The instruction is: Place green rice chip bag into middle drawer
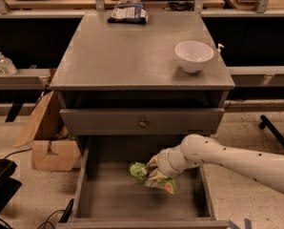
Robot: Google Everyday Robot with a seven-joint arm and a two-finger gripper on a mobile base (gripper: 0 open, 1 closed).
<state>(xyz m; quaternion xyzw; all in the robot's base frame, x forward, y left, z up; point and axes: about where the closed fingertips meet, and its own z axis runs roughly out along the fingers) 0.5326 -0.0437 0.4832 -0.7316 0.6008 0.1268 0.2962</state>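
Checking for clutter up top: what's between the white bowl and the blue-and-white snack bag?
Only bare cabinet top between them, in the camera view. The gripper is down in the middle drawer, at the green rice chip bag.

Even, warm indoor light falls from above. The desk (132, 56) top is well lit, and a soft sheen is seen on the white bowl (194, 55). A deep shadow is cast under the desk top, above the upper drawer front (104, 122). The open drawer (108, 194) is more dimly lit; there the gripper (154, 170) is seen at the green bag (138, 170). The shelves (256, 37) behind are left dark.
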